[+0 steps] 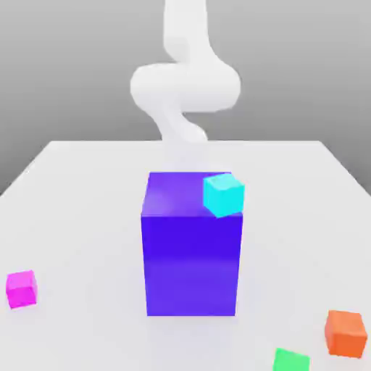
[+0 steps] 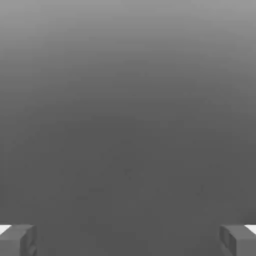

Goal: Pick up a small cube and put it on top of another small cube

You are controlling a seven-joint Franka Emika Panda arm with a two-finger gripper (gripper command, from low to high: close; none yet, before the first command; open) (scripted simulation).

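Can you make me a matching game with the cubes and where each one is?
Things:
1. cyan cube
2. pink cube
3. orange cube
4. green cube

Places:
A. on the table near the exterior view's left edge
B. on the top corner of the big blue block
C. at the bottom edge of the exterior view, right of the block
D. on the table near the exterior view's right edge

Right pairs: 1-B, 2-A, 3-D, 4-C
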